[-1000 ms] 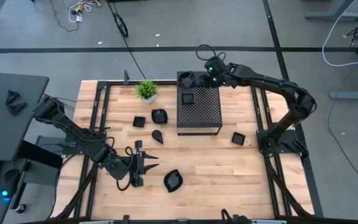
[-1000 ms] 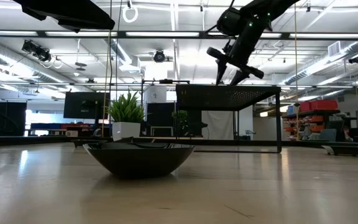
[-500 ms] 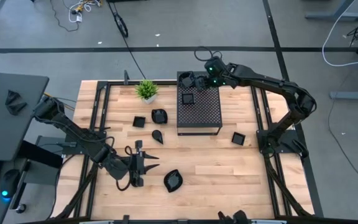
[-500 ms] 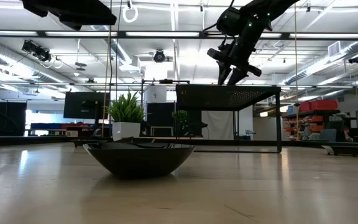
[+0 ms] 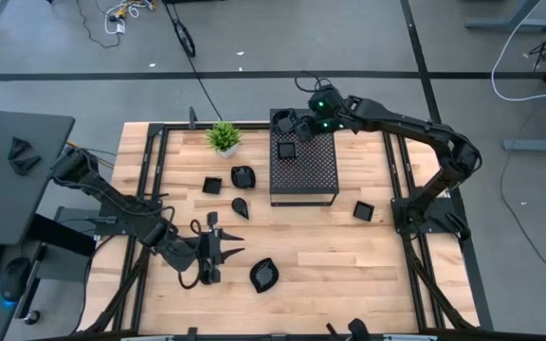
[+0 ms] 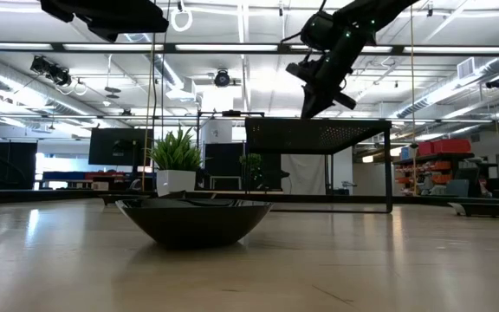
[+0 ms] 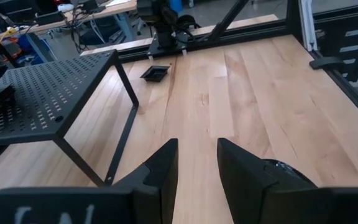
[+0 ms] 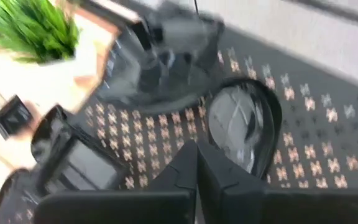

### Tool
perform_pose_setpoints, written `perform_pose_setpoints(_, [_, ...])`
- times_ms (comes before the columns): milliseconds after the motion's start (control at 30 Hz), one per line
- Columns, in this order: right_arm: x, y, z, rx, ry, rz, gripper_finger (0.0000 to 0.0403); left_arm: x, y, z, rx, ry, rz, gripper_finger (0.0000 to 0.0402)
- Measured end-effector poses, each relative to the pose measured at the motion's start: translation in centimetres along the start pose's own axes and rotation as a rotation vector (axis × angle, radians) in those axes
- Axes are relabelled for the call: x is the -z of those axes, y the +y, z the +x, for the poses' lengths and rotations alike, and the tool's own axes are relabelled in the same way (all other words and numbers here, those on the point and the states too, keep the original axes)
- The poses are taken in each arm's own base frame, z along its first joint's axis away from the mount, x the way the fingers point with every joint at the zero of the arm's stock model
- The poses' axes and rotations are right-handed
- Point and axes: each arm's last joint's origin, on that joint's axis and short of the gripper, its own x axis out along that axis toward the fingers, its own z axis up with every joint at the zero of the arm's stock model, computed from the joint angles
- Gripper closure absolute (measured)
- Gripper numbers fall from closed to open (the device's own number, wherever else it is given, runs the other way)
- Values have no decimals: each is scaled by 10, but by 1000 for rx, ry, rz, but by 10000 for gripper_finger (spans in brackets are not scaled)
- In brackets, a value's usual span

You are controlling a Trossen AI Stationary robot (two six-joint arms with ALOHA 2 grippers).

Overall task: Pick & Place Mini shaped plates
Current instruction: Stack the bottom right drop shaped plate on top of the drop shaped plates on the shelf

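Overhead, right end effector [image 5: 300,121] poised at the far corner of the perforated box [image 5: 311,180] nearest the potted plant [image 5: 224,137], fingers clenched together with nothing visible between them. Directly beneath in the right wrist view, a rounded plate [image 8: 241,124] resting on the box top beside other dark dishes; a square plate [image 5: 287,150] a little nearer the front on the same surface. Further mini plates scattered on the tabletop [image 5: 349,256]: a rounded one [image 5: 243,176], a small square [image 5: 212,185] and a teardrop [image 5: 240,206] left of the box, another square [image 5: 363,210] to its right, a leaf-shaped plate [image 5: 263,275] near the front edge. Left end effector [image 5: 224,242] high over the tabletop just beside the leaf plate, fingers parted and empty. For a clean next pick, probably best to lift clear of the stacked dishes first, reopen fully, approach from straight above, and pinch one raised rim rather than the glossy, likely slippery bowl.
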Motion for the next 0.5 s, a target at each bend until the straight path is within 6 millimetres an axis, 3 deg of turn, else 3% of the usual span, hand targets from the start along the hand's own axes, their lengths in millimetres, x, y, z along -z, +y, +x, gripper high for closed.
perform_pose_setpoints(200, [5,-3,4,14,68,-3,390,-1,0,0,0,-5,-5,285])
perform_pose_setpoints(500, [-1,1,7,-35,9,-21,397,-1,1,1,-3,-6,-8,285])
